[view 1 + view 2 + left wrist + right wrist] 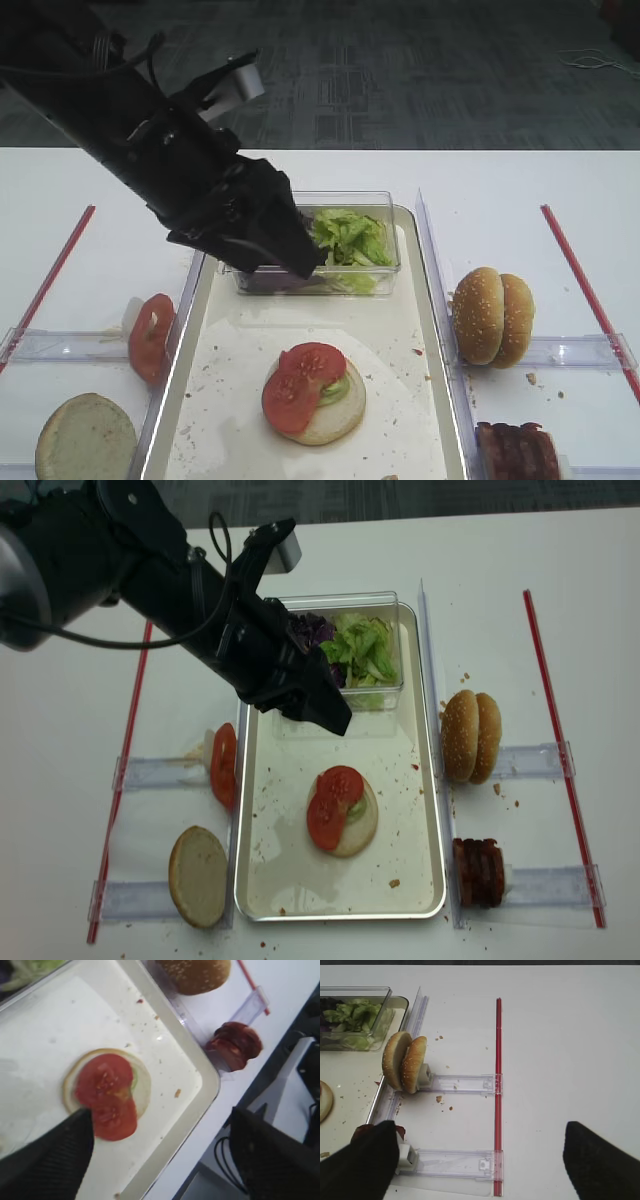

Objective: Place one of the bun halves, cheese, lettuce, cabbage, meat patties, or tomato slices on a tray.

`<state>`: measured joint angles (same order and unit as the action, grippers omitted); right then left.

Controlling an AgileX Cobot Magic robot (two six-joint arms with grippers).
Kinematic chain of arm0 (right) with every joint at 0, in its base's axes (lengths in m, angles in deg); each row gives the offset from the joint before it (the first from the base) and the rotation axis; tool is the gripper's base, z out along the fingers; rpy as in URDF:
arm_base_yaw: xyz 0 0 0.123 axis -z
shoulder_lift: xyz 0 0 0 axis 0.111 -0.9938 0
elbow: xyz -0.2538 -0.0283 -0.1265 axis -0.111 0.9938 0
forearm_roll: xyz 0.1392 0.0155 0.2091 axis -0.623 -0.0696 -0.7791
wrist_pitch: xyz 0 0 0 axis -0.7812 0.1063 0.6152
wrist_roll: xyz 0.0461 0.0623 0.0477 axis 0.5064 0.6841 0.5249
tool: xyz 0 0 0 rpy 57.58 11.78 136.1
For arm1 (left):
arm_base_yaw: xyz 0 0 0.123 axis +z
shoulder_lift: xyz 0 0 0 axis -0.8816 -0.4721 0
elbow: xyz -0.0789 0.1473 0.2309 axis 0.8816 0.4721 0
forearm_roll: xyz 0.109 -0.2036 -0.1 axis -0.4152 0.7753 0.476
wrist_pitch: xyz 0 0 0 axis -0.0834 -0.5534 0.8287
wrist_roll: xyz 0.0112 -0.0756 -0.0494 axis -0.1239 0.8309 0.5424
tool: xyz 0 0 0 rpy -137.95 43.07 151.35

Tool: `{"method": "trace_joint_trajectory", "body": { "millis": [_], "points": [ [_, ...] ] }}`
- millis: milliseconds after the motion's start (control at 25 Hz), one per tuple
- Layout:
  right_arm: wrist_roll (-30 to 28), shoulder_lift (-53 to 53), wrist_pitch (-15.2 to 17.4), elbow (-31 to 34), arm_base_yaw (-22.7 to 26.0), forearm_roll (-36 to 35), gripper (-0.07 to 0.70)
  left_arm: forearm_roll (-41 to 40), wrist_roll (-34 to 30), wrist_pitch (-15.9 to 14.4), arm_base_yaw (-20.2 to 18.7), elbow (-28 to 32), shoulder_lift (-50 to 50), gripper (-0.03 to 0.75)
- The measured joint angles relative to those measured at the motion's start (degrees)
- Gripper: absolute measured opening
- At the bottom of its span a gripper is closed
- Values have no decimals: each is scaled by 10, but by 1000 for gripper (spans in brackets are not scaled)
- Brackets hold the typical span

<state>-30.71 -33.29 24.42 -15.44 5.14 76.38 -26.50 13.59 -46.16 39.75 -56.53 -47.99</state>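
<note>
- Nearest on the white counter [60, 780], a pale bun half [199, 875] leans tilted at the tray's left front corner, and dark meat patties [479, 871] stand on edge in a clear holder just off its right front corner.
- The tray [420, 810] is long and cream-white with a silvery rim, speckled with crumbs. In it lies one flat bun base [337, 407] with a bit of lettuce and two overlapping tomato slices [300, 385] on top.
- More tomato slices [223, 764] stand on edge beside the tray's left rim; two sesame bun halves [471, 736] stand on edge beside its right rim.
- At the tray's far end sits a small clear plastic box [397, 610] holding green lettuce [362, 650] on the right and purple cabbage [317, 631] on the left.
- The left hand [325, 710] hangs above the tray at the box's near left corner, fingers spread wide, holding nothing.
- The right hand [480, 1160] shows wide-apart empty fingers over the counter, right of the tray.
- No readable writing anywhere.
</note>
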Motion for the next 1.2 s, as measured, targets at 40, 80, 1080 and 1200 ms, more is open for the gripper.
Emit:
{"method": "trace_joint_trajectory", "body": {
  "millis": [40,80,1080,1200],
  "points": [
    [0,0,0,0,0,0,689,-23,14,2,0,0,1,551],
    [0,0,0,0,0,0,689,-52,33,4,0,0,1,551],
    [-1,0,0,0,0,0,689,-409,313,4,59,0,1,551],
    [-1,0,0,0,0,0,689,-421,325,2,120,0,1,551]
  ]
}}
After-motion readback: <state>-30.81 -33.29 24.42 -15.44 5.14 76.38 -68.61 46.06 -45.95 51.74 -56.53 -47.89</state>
